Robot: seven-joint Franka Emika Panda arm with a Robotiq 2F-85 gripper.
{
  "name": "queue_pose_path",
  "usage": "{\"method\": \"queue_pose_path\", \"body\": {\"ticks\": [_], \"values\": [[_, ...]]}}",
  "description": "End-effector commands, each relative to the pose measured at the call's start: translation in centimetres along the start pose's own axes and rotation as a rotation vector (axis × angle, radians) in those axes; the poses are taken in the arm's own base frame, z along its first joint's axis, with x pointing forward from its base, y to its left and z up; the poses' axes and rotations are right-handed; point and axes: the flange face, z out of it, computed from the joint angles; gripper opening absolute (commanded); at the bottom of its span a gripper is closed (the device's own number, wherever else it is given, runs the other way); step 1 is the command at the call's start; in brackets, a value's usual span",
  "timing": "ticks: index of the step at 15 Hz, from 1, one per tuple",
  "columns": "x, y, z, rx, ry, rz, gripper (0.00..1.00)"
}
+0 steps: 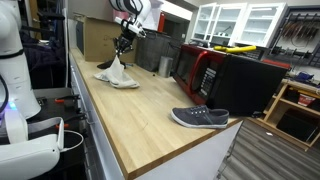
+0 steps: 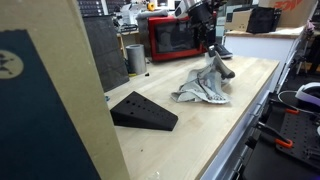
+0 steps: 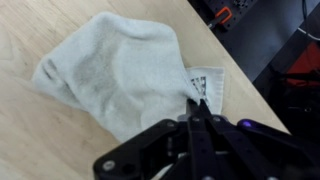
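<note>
The wooden surface (image 1: 150, 105) is seen long and mostly bare in both exterior views. A red microwave (image 1: 195, 68) is set along its wall side, and a cardboard box (image 1: 98, 38) is stood at the far end. A pale towel (image 1: 118, 78) is crumpled on the surface toward that far end, near the open edge. In the wrist view the towel (image 3: 120, 65) is spread over the wood, and the surface edge is seen running diagonally just beside its patterned corner. A grey shoe (image 1: 200, 118) is laid well apart from the towel, at the near corner.

The gripper (image 1: 124, 46) is held above the towel with the jaws closed tight. A fold by the towel's corner is pinched between the fingertips (image 3: 196, 104). That part is drawn up into a peak in an exterior view (image 2: 210, 68), while the rest is left lying on the wood.

Step judged: grasp made, one corner raised, bulk not yet lifted. The next move is judged to call for a firm pinch and enough height for the trailing cloth to be cleared before any sideways travel.

Open room is found on the bare wood between towel and shoe. The microwave side is crowded. The drop-off edge is close, so hanging cloth could be dragged over it.
</note>
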Motion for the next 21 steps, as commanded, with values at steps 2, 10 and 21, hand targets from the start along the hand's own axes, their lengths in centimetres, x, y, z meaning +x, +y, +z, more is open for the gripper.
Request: {"method": "queue_pose_path", "body": {"ticks": [2,10,21], "values": [[-2.7,-7.5,2.3,0.049,0.060,-0.123,0.00],[-2.0,-15.2,3.0,0.178,0.192,-0.164,0.34],[3.4,2.0,5.7,-0.033,0.257,0.129,1.00]]}}
